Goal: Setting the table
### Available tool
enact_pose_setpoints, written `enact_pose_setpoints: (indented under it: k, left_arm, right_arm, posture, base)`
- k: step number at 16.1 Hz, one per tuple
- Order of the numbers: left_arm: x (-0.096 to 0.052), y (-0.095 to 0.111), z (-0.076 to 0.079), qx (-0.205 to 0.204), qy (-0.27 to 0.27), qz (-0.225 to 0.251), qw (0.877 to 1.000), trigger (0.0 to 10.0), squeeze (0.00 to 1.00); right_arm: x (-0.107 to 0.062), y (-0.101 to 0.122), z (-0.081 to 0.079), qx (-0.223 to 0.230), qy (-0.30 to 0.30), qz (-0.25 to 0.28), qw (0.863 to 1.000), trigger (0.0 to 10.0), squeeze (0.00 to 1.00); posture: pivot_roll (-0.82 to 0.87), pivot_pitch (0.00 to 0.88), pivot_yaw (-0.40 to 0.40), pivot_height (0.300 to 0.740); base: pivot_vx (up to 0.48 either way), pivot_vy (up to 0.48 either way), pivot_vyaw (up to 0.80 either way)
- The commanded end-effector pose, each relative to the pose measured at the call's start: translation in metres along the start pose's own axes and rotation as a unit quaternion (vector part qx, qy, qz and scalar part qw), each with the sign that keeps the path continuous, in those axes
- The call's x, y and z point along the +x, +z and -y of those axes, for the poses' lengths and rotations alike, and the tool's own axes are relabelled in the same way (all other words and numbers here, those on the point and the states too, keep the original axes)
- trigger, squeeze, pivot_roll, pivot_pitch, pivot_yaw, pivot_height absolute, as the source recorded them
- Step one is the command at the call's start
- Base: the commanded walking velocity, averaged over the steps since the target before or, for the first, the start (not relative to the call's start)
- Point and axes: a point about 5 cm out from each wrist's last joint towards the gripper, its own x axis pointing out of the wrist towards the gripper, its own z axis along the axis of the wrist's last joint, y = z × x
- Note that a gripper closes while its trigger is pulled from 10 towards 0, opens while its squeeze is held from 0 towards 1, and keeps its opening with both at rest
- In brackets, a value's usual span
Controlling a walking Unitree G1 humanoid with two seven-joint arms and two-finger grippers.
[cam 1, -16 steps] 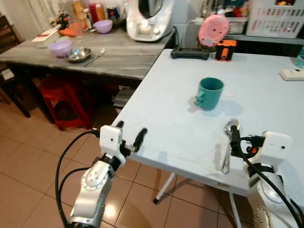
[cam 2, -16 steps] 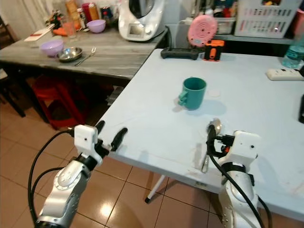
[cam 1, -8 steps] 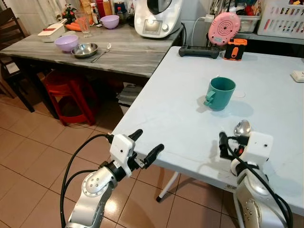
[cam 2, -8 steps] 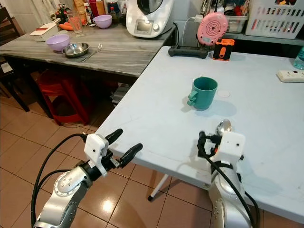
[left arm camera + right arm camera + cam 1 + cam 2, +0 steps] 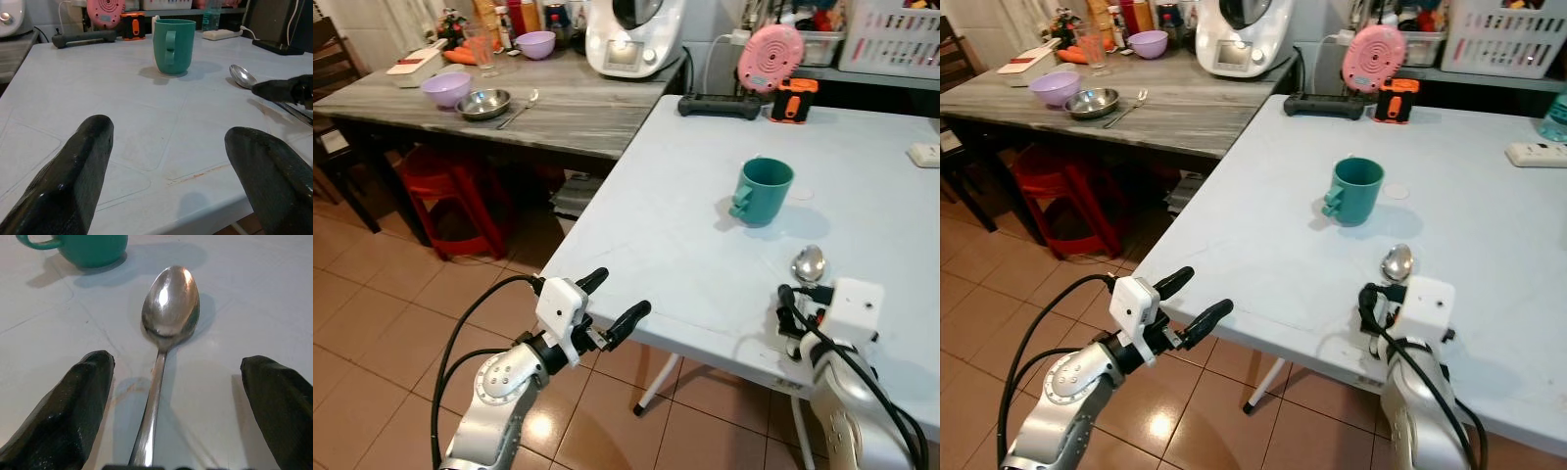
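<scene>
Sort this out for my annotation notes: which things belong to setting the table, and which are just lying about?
Job:
spoon, lying between the open right end effector fingers
teal mug
white table

Lying about:
pink round gadget
purple bowl
steel bowl
food processor

Both eye views look forward and down from the head across the pale tabletop (image 5: 685, 215), sharing nearly the same scene (one set slightly aside). The left wrist view looks low along its jaws over that tabletop toward the green mug (image 5: 173, 45). The right wrist view sits close above the spoon (image 5: 168, 313), the mug's base beyond.
</scene>
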Motion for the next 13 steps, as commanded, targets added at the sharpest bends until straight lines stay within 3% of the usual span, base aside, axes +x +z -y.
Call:
enact_pose_setpoints:
  k: [1, 3, 4, 5, 12, 13]
  left_arm:
    - [0.000, 0.005, -0.003, 0.008, -0.008, 0.003, 1.000, 10.0, 0.00]
    - [0.000, 0.006, -0.005, 0.009, -0.012, 0.001, 1.000, 10.0, 0.00]
    - [0.000, 0.006, -0.005, 0.010, -0.017, -0.001, 1.000, 10.0, 0.00]
    - [-0.002, 0.006, -0.004, 0.010, -0.020, -0.003, 1.000, 10.0, 0.00]
    - [-0.002, 0.006, -0.002, 0.017, -0.045, -0.007, 0.999, 10.0, 0.00]
    - [-0.001, 0.006, -0.002, 0.020, -0.052, -0.007, 0.998, 10.0, 0.00]
  right_arm:
    - [0.004, 0.002, -0.001, 0.003, 0.006, -0.005, 1.000, 10.0, 0.00]
    - [0.008, 0.003, -0.002, -0.003, 0.018, -0.019, 1.000, 10.0, 0.00]
    - [0.009, 0.002, -0.002, -0.007, 0.028, -0.029, 0.999, 6.0, 0.00]
    - [0.009, 0.000, -0.001, -0.008, 0.029, -0.039, 0.999, 0.3, 0.00]
    - [0.015, -0.004, -0.002, -0.020, 0.070, -0.074, 0.995, 0.0, 0.00]
    - [0.016, -0.003, -0.005, -0.021, 0.079, -0.074, 0.994, 1.3, 0.00]
  posture:
    - [-0.11, 0.060, 0.062, 0.740]
    - [-0.11, 0.060, 0.062, 0.740]
    - [-0.10, 0.068, 0.062, 0.740]
    - [-0.10, 0.070, 0.061, 0.740]
    - [-0.10, 0.061, 0.068, 0.740]
    - [-0.10, 0.059, 0.068, 0.740]
  base:
    - [0.000, 0.000, 0.00]
    - [0.000, 0.000, 0.00]
    - [0.000, 0.000, 0.00]
    - [0.000, 0.000, 0.00]
    - [0.000, 0.000, 0.00]
    - [0.000, 0.000, 0.00]
